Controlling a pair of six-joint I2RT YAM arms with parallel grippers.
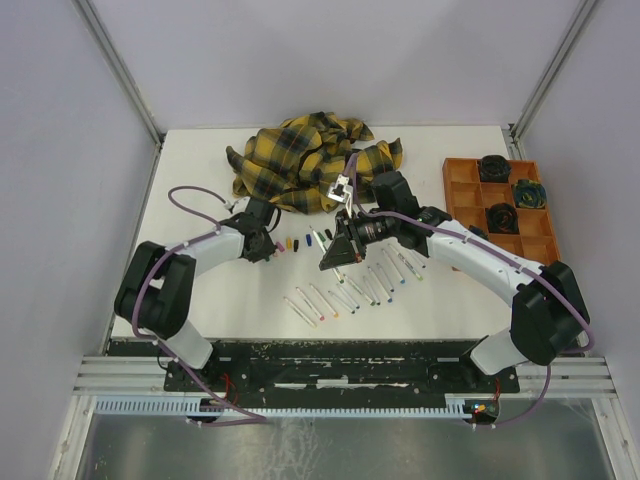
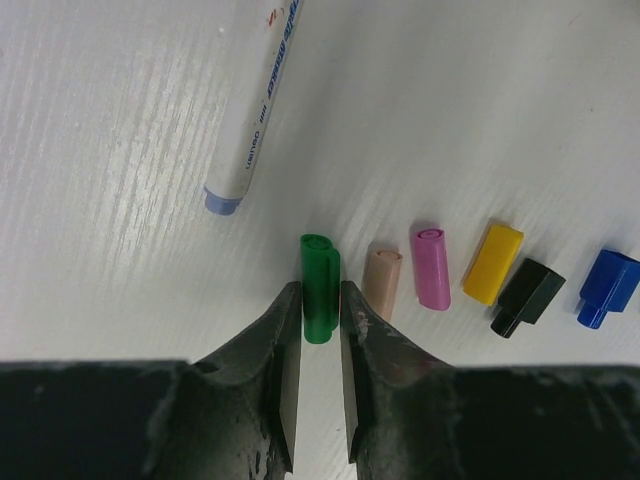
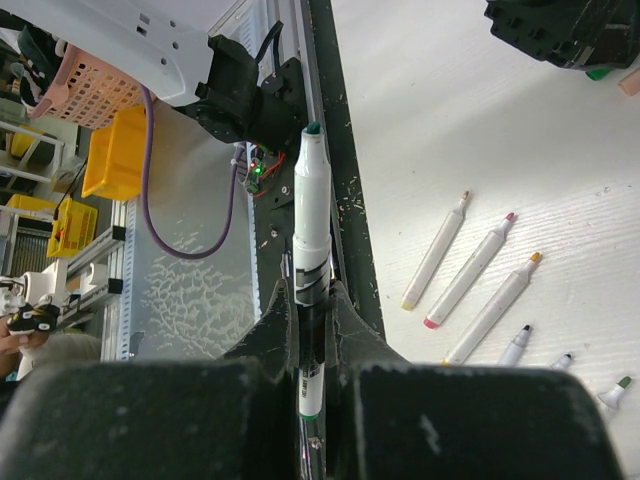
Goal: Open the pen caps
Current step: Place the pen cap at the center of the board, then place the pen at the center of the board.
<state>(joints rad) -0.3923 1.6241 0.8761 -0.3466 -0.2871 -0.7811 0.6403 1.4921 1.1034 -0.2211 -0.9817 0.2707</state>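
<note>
Since loose caps (image 2: 432,268) seem to be lined up on the worktop (image 2: 120,150), the left tool (image 2: 318,300) straddles the green cap (image 2: 320,262) at the row's end; whether it pinches, I cannot tell; the right tool (image 3: 312,300) clamps an uncapped pen (image 3: 311,210) aloft; the orange tray (image 1: 465,205) holds three dark bundles (image 1: 497,217) in separate compartments.

A robotics lab cell: white panels (image 1: 60,150) wall in the table (image 1: 250,310) on three sides. Aluminium rails (image 1: 340,378) line its near edge, with yellow storage bins (image 3: 115,150) beyond.
</note>
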